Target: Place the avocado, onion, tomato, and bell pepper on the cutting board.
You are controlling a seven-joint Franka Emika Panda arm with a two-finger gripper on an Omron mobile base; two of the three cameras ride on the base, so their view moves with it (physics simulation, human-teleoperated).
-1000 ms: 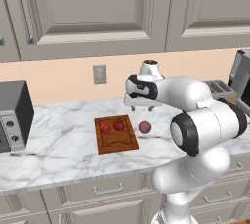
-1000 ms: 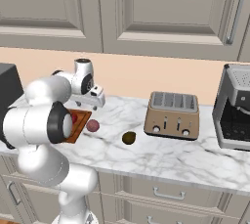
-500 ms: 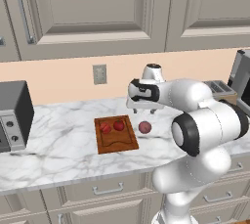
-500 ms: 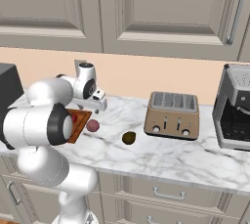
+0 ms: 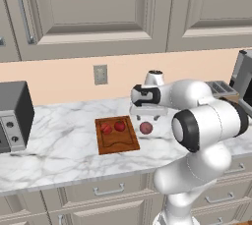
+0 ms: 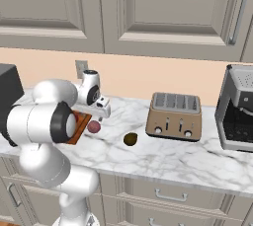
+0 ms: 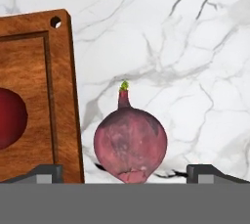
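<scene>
The dusty purple onion (image 7: 130,145) lies on the marble counter just right of the cutting board (image 7: 39,96). My gripper (image 7: 127,175) hangs open right above it, one fingertip on each side, not touching. From the base, the onion (image 5: 145,128) sits under the hand beside the cutting board (image 5: 118,143). On the board rest a lobed red bell pepper (image 5: 106,128) and a round red tomato (image 5: 119,126). The dark avocado (image 6: 130,139) lies on the counter to the right of the onion (image 6: 94,127), in front of the toaster.
A tan toaster (image 6: 173,116) and a coffee machine (image 6: 237,116) stand to the right. A dark toaster oven (image 5: 12,116) stands at the counter's left end. Wall cabinets hang above, and an outlet (image 5: 100,74) is on the backsplash.
The hand has come down over the onion, still open. The onion, avocado and the produce on the board have not moved.
</scene>
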